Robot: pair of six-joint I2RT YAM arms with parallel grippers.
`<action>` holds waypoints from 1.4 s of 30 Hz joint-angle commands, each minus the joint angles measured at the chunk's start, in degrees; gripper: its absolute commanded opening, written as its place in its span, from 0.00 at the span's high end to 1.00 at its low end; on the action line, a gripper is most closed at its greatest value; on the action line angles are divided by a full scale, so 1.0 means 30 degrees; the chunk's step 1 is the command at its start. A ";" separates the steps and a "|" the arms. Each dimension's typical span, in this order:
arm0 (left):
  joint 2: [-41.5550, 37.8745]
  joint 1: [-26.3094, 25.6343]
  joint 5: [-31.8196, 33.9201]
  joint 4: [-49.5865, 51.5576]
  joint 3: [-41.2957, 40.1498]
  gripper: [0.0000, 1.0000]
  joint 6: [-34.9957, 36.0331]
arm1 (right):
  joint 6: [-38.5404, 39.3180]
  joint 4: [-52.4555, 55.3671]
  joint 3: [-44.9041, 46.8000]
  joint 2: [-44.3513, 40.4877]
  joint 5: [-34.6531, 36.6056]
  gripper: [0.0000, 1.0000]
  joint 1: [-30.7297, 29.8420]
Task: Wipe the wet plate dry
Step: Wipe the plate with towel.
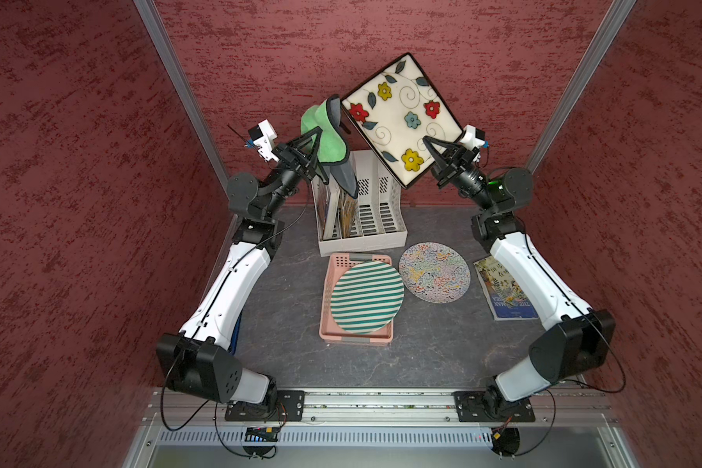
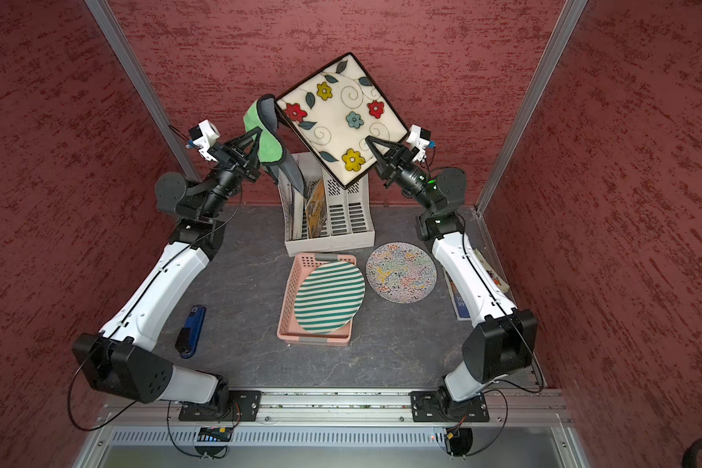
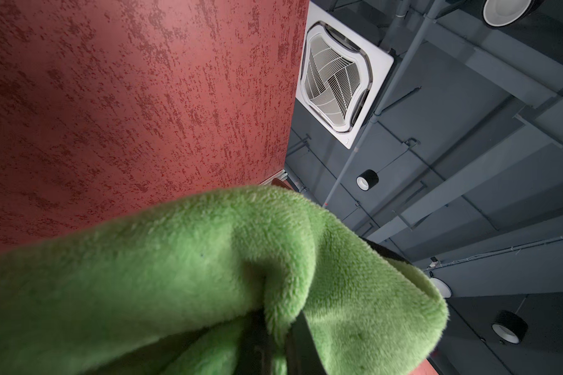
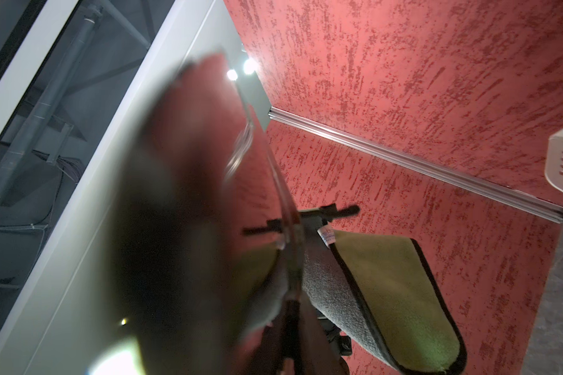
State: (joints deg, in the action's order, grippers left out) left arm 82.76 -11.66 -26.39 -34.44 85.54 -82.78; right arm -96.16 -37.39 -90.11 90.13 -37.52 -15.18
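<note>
A square cream plate point(image 1: 402, 117) point(image 2: 341, 121) with painted flowers and a dark rim is held tilted high above the back of the table. My right gripper point(image 1: 425, 141) point(image 2: 368, 140) is shut on its lower right edge. In the right wrist view the plate point(image 4: 192, 194) fills the middle as a glossy blur, with the gripper point(image 4: 293, 305) clamped on its rim. My left gripper point(image 1: 320, 133) point(image 2: 258, 131) point(image 3: 280, 324) is shut on a green and grey cloth point(image 1: 325, 137) point(image 2: 266, 142) point(image 3: 208, 276) point(image 4: 387, 292), which hangs against the plate's left corner.
A white file organizer point(image 1: 361, 227) with books stands under the plate. In front lie a pink basket point(image 1: 327, 283) holding a green-striped round plate point(image 1: 367, 298), a patterned round plate point(image 1: 434, 277), and a book point(image 1: 503, 291) beside the right arm. A blue tool point(image 2: 191, 328) lies by the left arm.
</note>
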 commanded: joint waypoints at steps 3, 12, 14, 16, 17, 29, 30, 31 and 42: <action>0.0753 -0.0197 0.0415 -0.2472 0.1851 1.00 -0.1396 | 0.1855 -0.1512 -0.0849 -0.0843 -0.1214 1.00 -0.1342; 0.3101 -0.1531 0.0256 -0.2789 0.5851 1.00 -0.2065 | 0.2934 -0.1043 -0.2240 -0.0273 -0.3417 1.00 -0.3048; 0.3614 -0.2100 0.0129 -0.2833 0.6613 1.00 -0.2101 | 0.2716 -0.1174 -0.2740 0.0138 -0.3377 1.00 -0.3274; 0.4287 -0.2891 -0.0235 -0.2910 0.7559 1.00 -0.2100 | 0.2523 -0.1336 -0.3476 0.0666 -0.3147 1.00 -0.3385; 0.4676 -0.3424 -0.0465 -0.2976 0.8029 1.00 -0.2093 | 0.2449 -0.1296 -0.4070 0.1020 -0.2982 1.00 -0.3382; 0.5246 -0.6275 -0.1378 -0.4506 0.8569 1.00 -0.2357 | 0.2735 0.5183 -1.4030 0.5826 -0.0301 1.00 -0.0412; 0.5008 -0.5945 -0.1297 -0.4468 0.8551 1.00 -0.2363 | 0.3014 0.5422 -1.3511 0.5525 -0.0411 1.00 -0.0099; 0.4781 -0.5545 -0.1206 -0.4435 0.8534 1.00 -0.2397 | 0.3290 0.5595 -1.2615 0.4891 -0.0487 1.00 0.0204; 0.5795 -0.3403 -0.1049 -0.3671 1.1359 1.00 -0.3115 | 0.3660 0.1436 -0.2768 -0.0441 -0.1287 1.00 -0.2232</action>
State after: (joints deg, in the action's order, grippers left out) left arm 101.45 -20.88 -28.32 -38.02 113.69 -91.26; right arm -86.56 -28.21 -99.72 90.76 -42.89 -17.91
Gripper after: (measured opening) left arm 0.078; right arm 0.163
